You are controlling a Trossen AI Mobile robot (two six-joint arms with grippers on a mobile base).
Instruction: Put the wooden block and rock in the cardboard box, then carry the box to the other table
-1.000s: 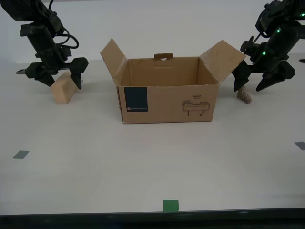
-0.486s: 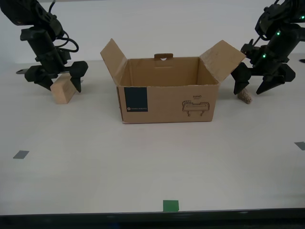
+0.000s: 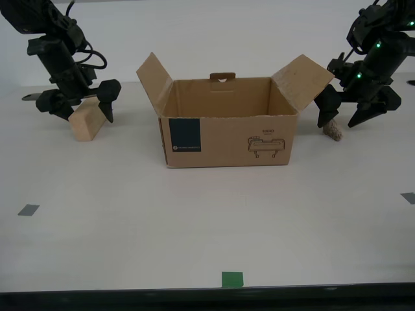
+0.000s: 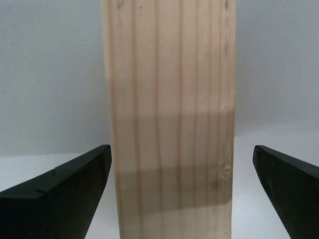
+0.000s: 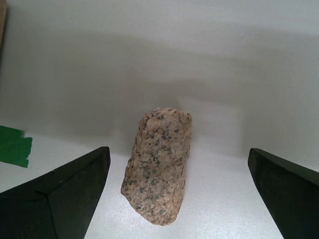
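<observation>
- Over the last second the arm at the exterior view's left has stayed over the wooden block, whose slant on the worktop looks unchanged; at the exterior view's right the rock still lies under the other arm's fingers.
- The rig line says "my second gripper", so: my second end effector hangs released, its dark wedge-shaped fingers spread either side of the block and clear of it.
- Up close the block is pale tan wood, flat-faced and square-edged, with fine straight grain lines running along its length.
- My first end effector is likewise released, its black fingers standing wide apart around the rock without touching it.
- The rock is a lumpy oblong stone, pinkish-brown and speckled with dark grains, lying on the smooth matte surface just beside the box's flap at the exterior view's right.
- The cardboard box sits between the two arms, brown corrugated board, side flaps splayed outward, a dark teal square and a line drawing on its front; what shows of its inside is bare.
- A green tape square and grey tape pieces lie flat on the cream worktop nearer the camera.
</observation>
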